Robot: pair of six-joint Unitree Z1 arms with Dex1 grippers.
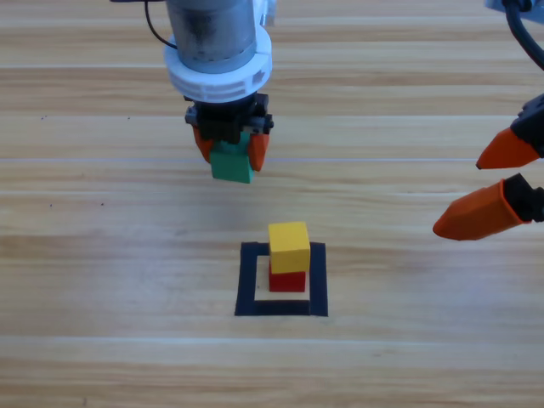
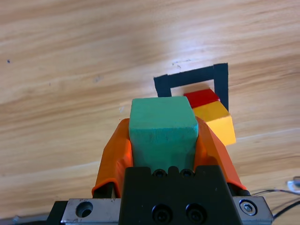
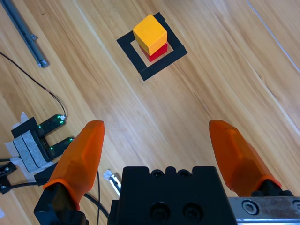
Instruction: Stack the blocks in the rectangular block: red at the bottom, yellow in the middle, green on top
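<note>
Three small plain cubes show: a red cube [image 1: 287, 280] inside the black tape square [image 1: 246, 280] on the wooden worktop [image 1: 102, 255], a yellow cube [image 1: 289, 246] stacked on it, and farther back a teal-green cube [image 1: 232, 161] clamped in the left gripper [image 1: 231, 151], raised clear of the stack. At the right edge, the right gripper [image 1: 489, 189] hangs wide open, holding nothing.

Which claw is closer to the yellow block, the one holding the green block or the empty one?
Left. The left claw, shut on the green block, hangs just behind the yellow block. The right claw, open, waits farther off at the right edge.
</note>
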